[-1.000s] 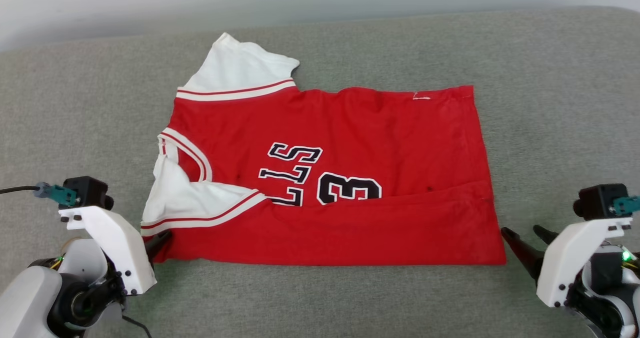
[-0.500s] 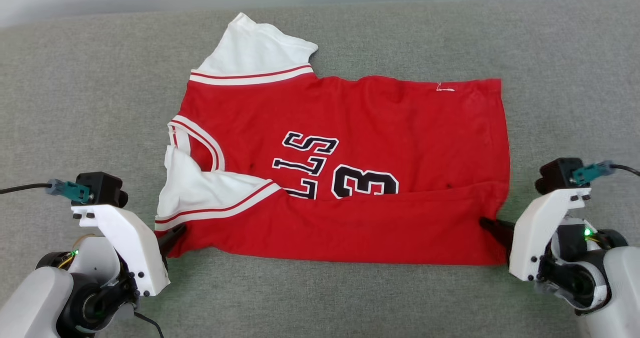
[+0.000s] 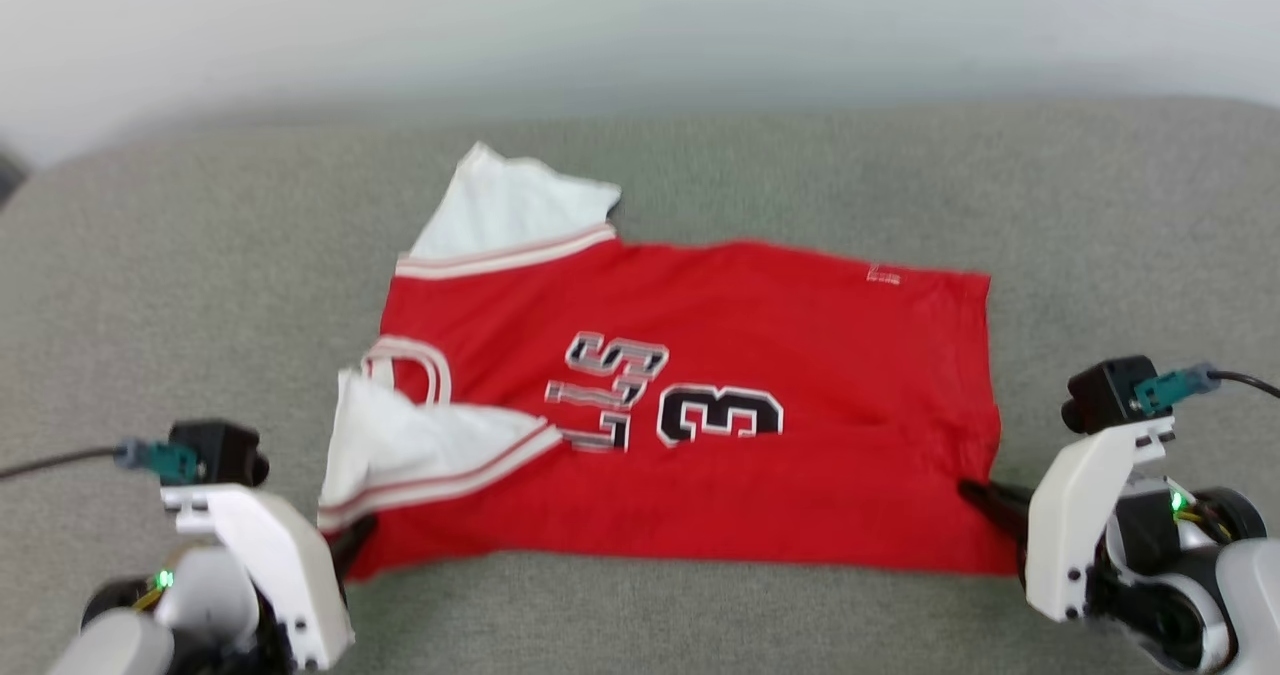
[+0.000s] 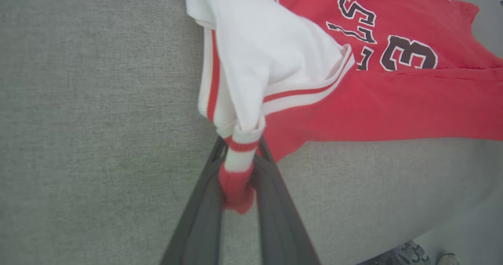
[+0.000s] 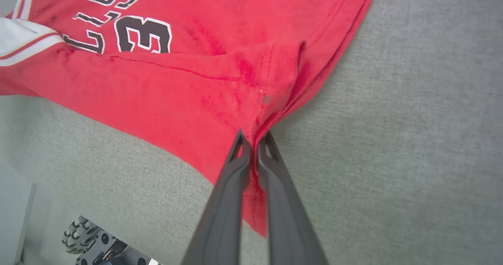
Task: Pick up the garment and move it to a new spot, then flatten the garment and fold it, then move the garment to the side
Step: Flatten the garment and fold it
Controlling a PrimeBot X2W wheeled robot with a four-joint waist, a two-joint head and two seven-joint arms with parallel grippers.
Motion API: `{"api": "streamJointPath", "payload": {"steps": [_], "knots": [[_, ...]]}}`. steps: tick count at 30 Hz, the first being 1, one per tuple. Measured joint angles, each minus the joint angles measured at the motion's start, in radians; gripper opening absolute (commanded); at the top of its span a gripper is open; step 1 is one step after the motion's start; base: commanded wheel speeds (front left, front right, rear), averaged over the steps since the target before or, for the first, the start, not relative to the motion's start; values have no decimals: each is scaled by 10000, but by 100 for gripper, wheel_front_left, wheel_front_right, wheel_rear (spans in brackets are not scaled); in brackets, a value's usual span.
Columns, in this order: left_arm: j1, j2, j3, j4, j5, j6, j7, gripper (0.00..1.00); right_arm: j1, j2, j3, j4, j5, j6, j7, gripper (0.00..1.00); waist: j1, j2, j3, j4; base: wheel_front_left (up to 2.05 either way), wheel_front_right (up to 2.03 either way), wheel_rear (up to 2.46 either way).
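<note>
The garment point(image 3: 700, 425), a red jersey with white sleeves and black-and-white lettering, lies spread on the grey cushion, its near edge folded up over part of the lettering. My left gripper point(image 3: 350, 545) is shut on the jersey's near left corner; in the left wrist view its fingers point(image 4: 204, 206) pinch a red-and-white striped bunch of the garment point(image 4: 275, 61). My right gripper point(image 3: 985, 500) is shut on the near right corner; in the right wrist view its fingertips point(image 5: 239, 147) clamp the gathered red hem of the garment point(image 5: 188, 84).
The grey fabric cushion point(image 3: 150, 285) stretches all round the jersey, with a pale wall point(image 3: 640, 15) behind it. The cushion's front edge drops off close to both grippers; the robot's wheeled base point(image 5: 84, 233) shows below it.
My right gripper moved in from the right and shut on the jersey's near right corner. The head camera tilted, so the whole picture shifted. The left grip is unchanged.
</note>
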Motion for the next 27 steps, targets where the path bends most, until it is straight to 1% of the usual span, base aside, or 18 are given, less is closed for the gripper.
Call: {"api": "streamJointPath", "payload": {"steps": [6,9,10,11,12,13,15,18,23,25,27], "knots": [[1374,-23,-2,-337,-151,564,-105,0,994,-96,-332,-407,-155,0,376,0,-1,0,-895,53,0,0,0],[1964,-169,-92,-332,-380,629,-105,0,1523,-86,-569,-428,-314,-2,454,0,-1,0,-1179,125,0,0,0],[2078,-236,-119,-297,-384,631,-174,0,1686,-71,-591,-441,-370,0,399,25,-2,0,-1224,159,0,0,0],[2128,-328,-128,-217,-405,631,-251,29,1836,-29,-619,-445,-412,0,286,93,-2,0,-1249,192,0,0,0],[2166,-393,-174,-148,-439,617,-280,57,1958,19,-633,-445,-479,0,169,100,-2,0,-1261,210,0,0,0],[2197,-456,-211,-52,-453,589,-336,100,2061,38,-639,-451,-623,0,0,100,-2,0,-1254,218,0,0,0],[2200,-614,-196,171,-384,548,-604,100,2207,86,-731,-541,-842,-2,-642,100,-2,0,-1253,212,0,0,0],[2037,-729,-36,370,-88,543,-1237,100,2240,228,-857,-744,-1352,-2,-1925,100,-1,0,-1253,119,0,0,0],[1386,-819,378,454,500,635,-2420,100,2281,617,-1227,-901,-2313,0,-4002,100,-2,0,-1284,-145,0,0,0],[1021,-930,548,466,767,717,-2980,100,2253,788,-1361,-972,-2629,-2,-4654,100,-2,0,-1263,-266,0,0,0],[603,-1011,629,495,1053,702,-3476,100,2131,943,-1459,-1093,-2895,-2,-5235,100,-1,0,-1174,-375,0,0,0]]}}
